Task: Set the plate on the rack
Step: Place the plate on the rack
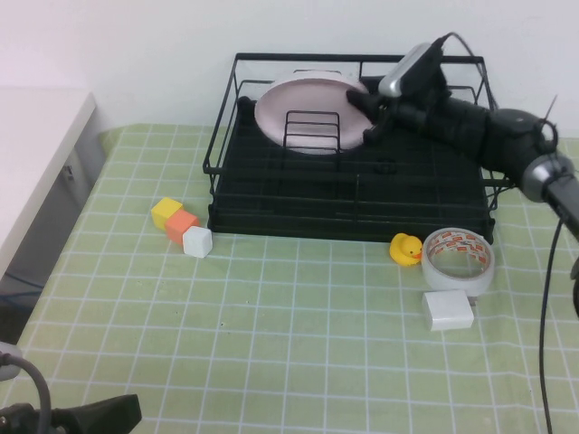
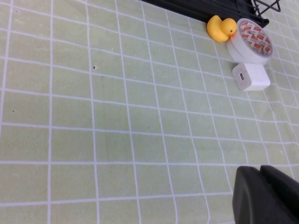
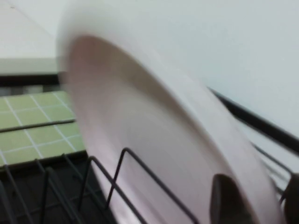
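The pale pink plate (image 1: 298, 113) stands tilted in the back left of the black wire rack (image 1: 344, 231), behind the small upright wire holder (image 1: 312, 131). My right gripper (image 1: 362, 104) reaches in from the right and is at the plate's right rim. In the right wrist view the plate (image 3: 140, 116) fills the frame and my right gripper (image 3: 257, 200) has one finger on each side of its rim, half open, above the holder wires (image 3: 117, 172). My left gripper (image 1: 90, 416) is shut and empty, low at the near left; it also shows in the left wrist view (image 2: 260, 186).
On the green checked cloth, a yellow duck (image 1: 406, 249), a white tape roll (image 1: 458, 259) and a white adapter (image 1: 448, 310) lie in front of the rack's right corner. Yellow, orange and white blocks (image 1: 182, 224) sit by its left corner. A white counter (image 1: 36, 154) stands at the left.
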Motion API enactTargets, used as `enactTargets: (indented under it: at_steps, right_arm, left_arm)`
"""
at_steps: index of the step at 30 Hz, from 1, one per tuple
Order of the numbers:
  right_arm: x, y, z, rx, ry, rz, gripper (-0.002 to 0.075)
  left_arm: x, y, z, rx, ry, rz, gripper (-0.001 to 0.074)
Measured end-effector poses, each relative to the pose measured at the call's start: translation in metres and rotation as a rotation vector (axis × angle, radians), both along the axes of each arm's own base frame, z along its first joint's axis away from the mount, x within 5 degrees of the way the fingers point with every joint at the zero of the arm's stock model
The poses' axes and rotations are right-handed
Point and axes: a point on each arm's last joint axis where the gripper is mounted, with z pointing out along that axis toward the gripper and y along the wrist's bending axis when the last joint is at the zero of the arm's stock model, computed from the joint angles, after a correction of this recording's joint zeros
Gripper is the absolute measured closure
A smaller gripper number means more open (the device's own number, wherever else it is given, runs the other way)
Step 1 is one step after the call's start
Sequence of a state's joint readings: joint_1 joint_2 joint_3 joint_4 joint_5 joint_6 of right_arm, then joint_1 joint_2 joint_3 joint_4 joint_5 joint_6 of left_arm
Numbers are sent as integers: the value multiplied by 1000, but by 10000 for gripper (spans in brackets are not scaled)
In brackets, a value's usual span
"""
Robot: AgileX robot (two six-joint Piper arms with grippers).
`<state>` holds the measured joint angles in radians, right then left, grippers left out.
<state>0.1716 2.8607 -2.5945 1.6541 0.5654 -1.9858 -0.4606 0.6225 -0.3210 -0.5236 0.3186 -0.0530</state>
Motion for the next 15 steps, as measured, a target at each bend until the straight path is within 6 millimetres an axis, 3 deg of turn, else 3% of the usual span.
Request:
enactTargets:
  at_steps: [6, 15]
  right_arm:
    - [2, 11, -4, 1, 20, -82, 409]
    - [10, 1, -6, 53, 84, -242, 404]
  left_arm:
    - [-1, 0, -1, 3, 9, -5, 736]
    - [-1, 0, -1, 2, 13, -6, 736]
